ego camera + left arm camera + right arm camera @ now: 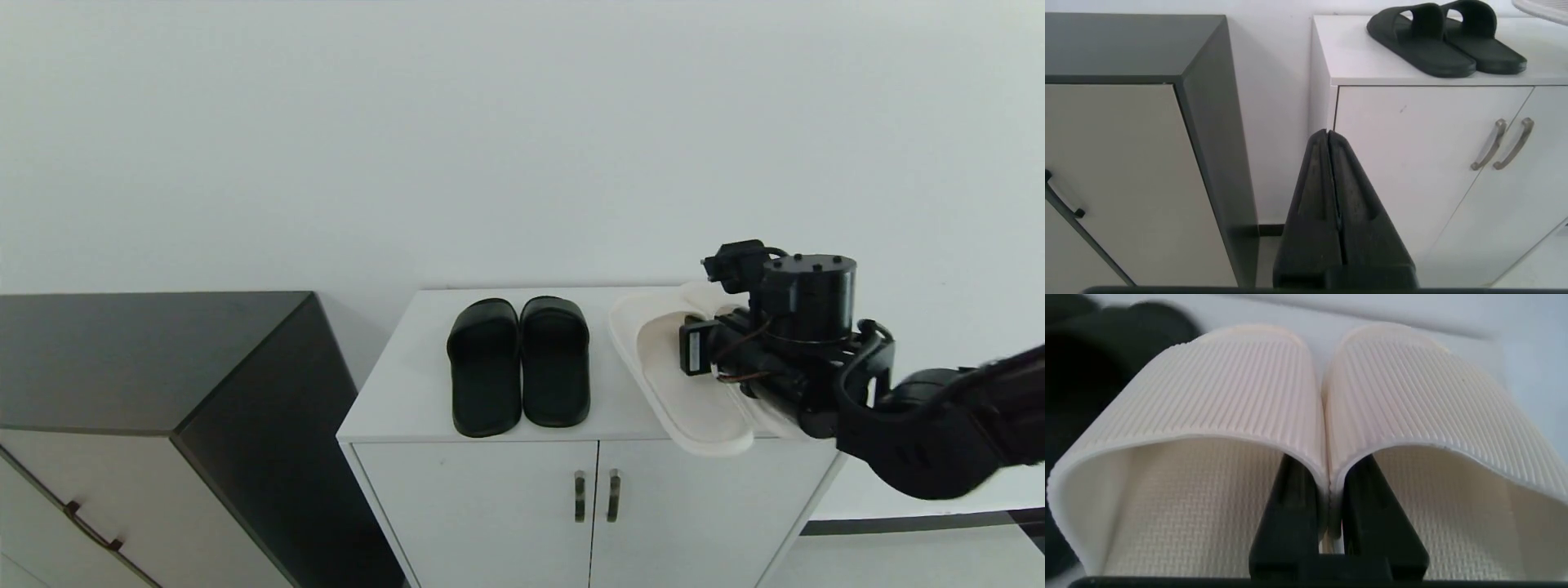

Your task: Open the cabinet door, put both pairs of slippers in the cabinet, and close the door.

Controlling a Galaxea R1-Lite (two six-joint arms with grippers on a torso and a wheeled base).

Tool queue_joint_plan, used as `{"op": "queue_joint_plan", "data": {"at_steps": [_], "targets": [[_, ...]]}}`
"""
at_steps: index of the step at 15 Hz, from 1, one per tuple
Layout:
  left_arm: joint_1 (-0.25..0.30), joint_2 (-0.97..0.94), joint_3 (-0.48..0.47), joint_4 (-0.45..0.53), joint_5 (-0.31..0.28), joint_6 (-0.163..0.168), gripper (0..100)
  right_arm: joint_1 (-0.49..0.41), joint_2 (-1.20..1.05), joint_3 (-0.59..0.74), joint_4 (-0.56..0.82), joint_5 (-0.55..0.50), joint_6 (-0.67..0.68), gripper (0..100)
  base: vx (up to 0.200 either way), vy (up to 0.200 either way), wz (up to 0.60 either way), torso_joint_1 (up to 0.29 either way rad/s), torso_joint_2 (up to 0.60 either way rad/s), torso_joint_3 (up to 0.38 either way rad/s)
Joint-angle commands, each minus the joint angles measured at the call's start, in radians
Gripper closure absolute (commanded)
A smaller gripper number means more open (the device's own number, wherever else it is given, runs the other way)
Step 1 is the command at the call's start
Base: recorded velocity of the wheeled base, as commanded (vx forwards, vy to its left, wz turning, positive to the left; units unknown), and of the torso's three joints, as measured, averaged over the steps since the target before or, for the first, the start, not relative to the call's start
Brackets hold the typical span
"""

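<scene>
- The white cabinet [490, 523] stands against the wall. Both its doors are shut, and the two handles [596, 496] sit side by side at the middle seam.
- The black slippers [518, 363] lie as a pair on the cabinet's top, on its left half. They touch along their inner sides, with straps toward the wall and heels near the front edge.
- The cream slippers [694, 408] are held in the air over the same top toward the cabinet's right end, apart from the black pair. Their heel ends jut past the front edge.
- The right pincer [1328, 498] reaches into the cream pair from the heel side, one finger [1288, 514] inside each slipper. It is closed on the two inner walls where they meet, gripping both slippers together.
- The left pincer [1328, 147] hangs below the level of the cabinet's top, off its left front corner. Its jaws are pressed together and hold nothing.
- A dark-topped cabinet [147, 351] stands to the left of the white cabinet, with a narrow gap between them.
</scene>
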Motion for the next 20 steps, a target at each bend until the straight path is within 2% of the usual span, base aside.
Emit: {"op": "queue_joint_plan", "data": {"at_steps": [1,4,6,9,15,20], "targets": [[0.0,0.001,0.0,0.0,-0.001,0.0,100,0.069,-0.206,0.177,0.002,0.077,-0.003,100,0.0,0.0,0.0,0.0,0.0,0.0],[0.0,0.001,0.0,0.0,-0.001,0.003,100,0.151,-0.353,0.333,0.002,0.168,0.005,100,0.0,0.0,0.0,0.0,0.0,0.0],[0.0,0.001,0.0,0.0,-0.001,0.003,100,0.194,-0.382,0.381,0.005,0.194,0.04,100,0.0,0.0,0.0,0.0,0.0,0.0],[0.0,0.001,0.0,0.0,-0.001,0.004,100,0.212,-0.358,0.392,0.004,0.195,0.052,100,0.0,0.0,0.0,0.0,0.0,0.0],[0.0,0.001,0.0,0.0,-0.001,0.003,100,0.224,-0.358,0.407,0.002,0.211,0.052,100,-0.2,0.0,0.0,0.002,0.0,0.002],[0.0,0.001,0.0,0.0,-0.001,0.003,100,0.224,-0.368,0.441,0.002,0.241,0.051,100,0.0,0.0,0.0,0.0,0.0,0.0]]}}
